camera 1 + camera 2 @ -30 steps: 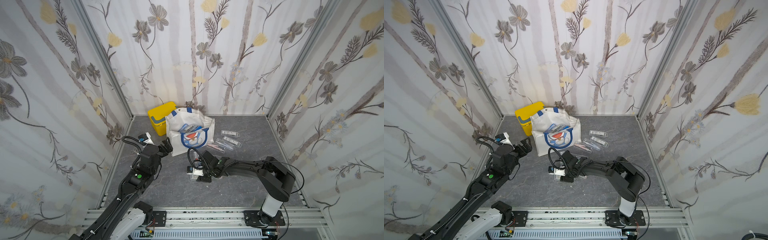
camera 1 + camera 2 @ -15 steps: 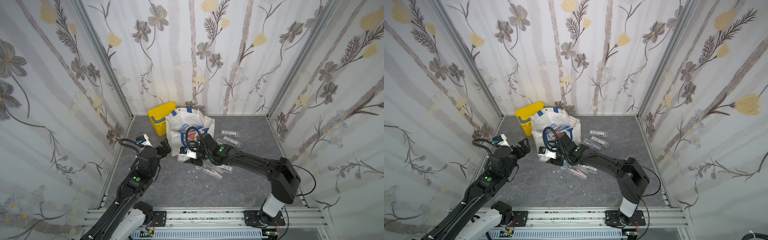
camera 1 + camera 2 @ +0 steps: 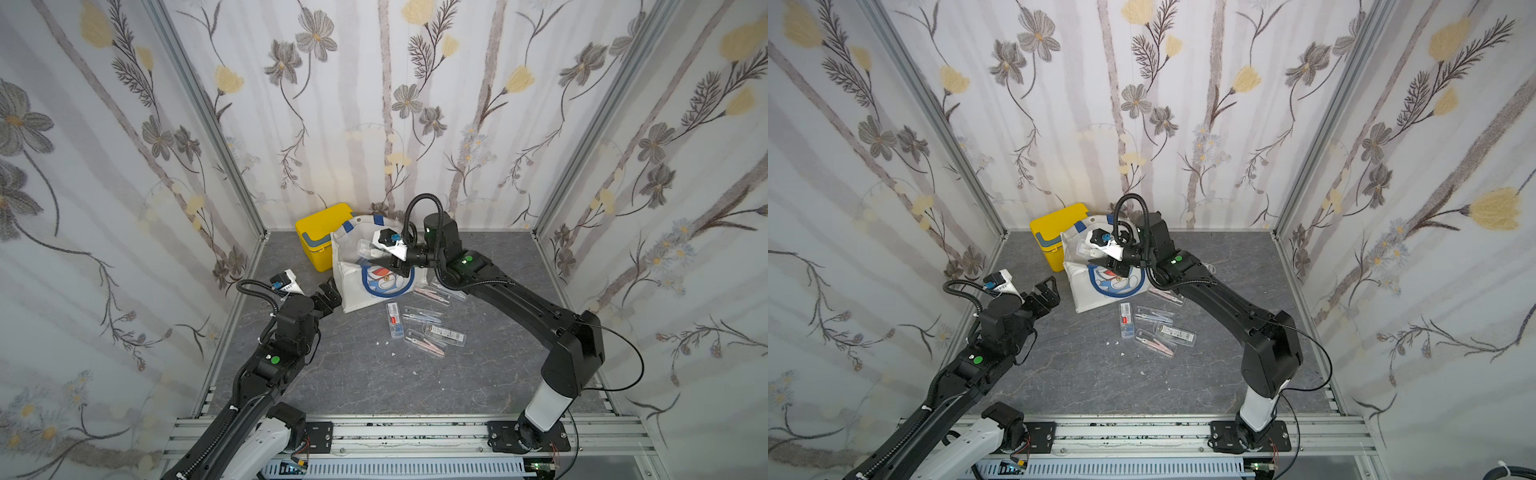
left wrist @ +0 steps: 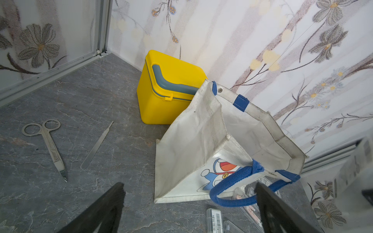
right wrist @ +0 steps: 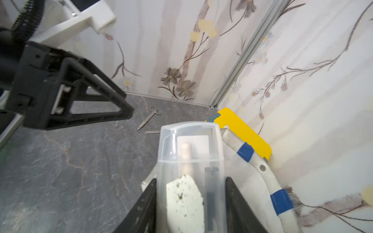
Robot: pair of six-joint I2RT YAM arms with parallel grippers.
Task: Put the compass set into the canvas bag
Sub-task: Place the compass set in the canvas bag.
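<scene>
The compass set [image 5: 190,145] could hit the floppy rim of the canvas bag [image 3: 353,286] and fall outside if dropped too soon. I think it hangs over the opening, but it is hard to tell. The right pincer [image 5: 190,180] is clamped on it. The left pincer [image 3: 328,291] is wide apart and empty, beside the bag.

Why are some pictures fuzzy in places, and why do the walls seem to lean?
Right wrist view: the clear case is sharp, the left pincer nearby soft, the floor smeared. Left wrist view: scissors crisp, a pale shape close to the lens a blur. In both top views: wide lens splays the corner posts; light even, shadows faint.
</scene>
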